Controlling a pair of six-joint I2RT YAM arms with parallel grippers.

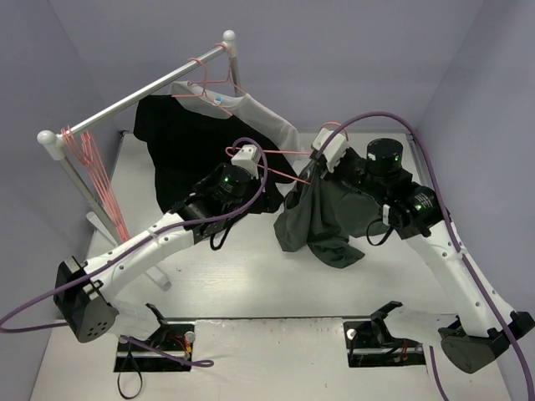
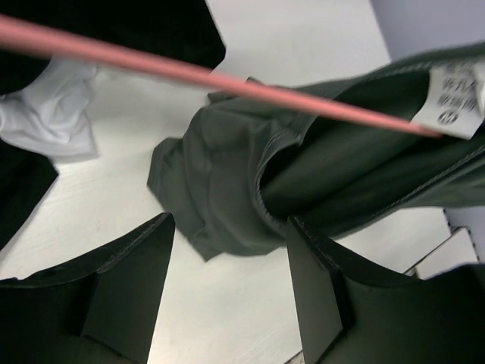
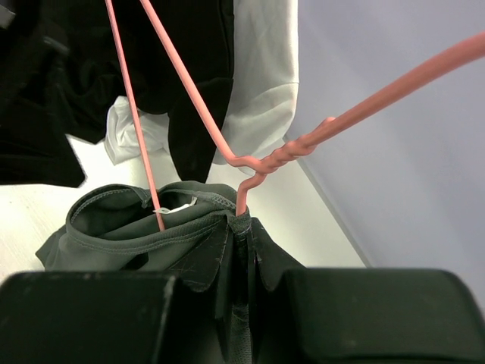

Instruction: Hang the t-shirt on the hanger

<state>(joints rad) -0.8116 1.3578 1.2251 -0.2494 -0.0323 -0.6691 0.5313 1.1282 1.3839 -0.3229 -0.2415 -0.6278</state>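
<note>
My right claw (image 3: 231,280) clenched on t-shirt (image 3: 121,227) collar; one hanger (image 3: 189,98) arm sits inside the neck just ahead. My left claw (image 2: 227,224) released, hanger ahead of it. Second shoulder not threaded yet, I judge.

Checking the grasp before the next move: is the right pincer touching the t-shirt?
Touching. In the right wrist view the right pincer is clamped on the t-shirt, with the neck edge bunched between its fingers and no gap.

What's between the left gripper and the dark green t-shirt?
The pink hanger, seen in the left wrist view: the open left gripper faces the bunched t-shirt, and the pink hanger crosses in front of it.
</note>
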